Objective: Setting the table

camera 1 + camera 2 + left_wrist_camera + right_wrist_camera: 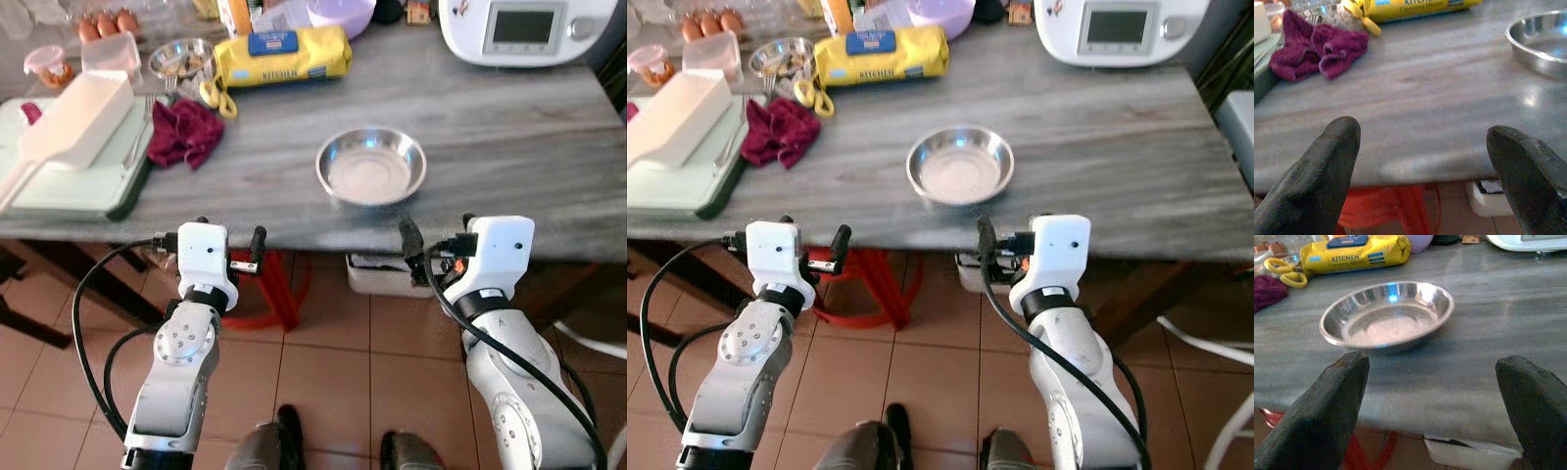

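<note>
Head camera, both eyes: grey wood-grain table (509, 137). One shallow steel bowl (371, 166) stands near the table's front edge, toward the robot's right, nothing in it. Far left: a pale green tray (69, 191) carrying a white scoop-shaped container (73, 122). Beside the tray lies a crumpled maroon cloth (184, 132). Behind the cloth: yellow scissors (217, 98), a yellow packet marked KITCHEN (284, 55), a small steel bowl (182, 59). Back row: eggs (106, 23), a lilac bowl (341, 14), a white kitchen appliance with a screen (524, 29). Under the table: a red stool (269, 289) on brown floor tiles. Both arms are raised just short of the front edge.

Left wrist camera: left gripper (1425, 161), fingers spread wide, nothing between them, level with the table edge; cloth and scissors lie beyond it.

Right wrist camera: right gripper (1435, 396), fingers spread wide, holding nothing, pointed at the steel bowl, which sits just beyond the fingertips, not touched.
</note>
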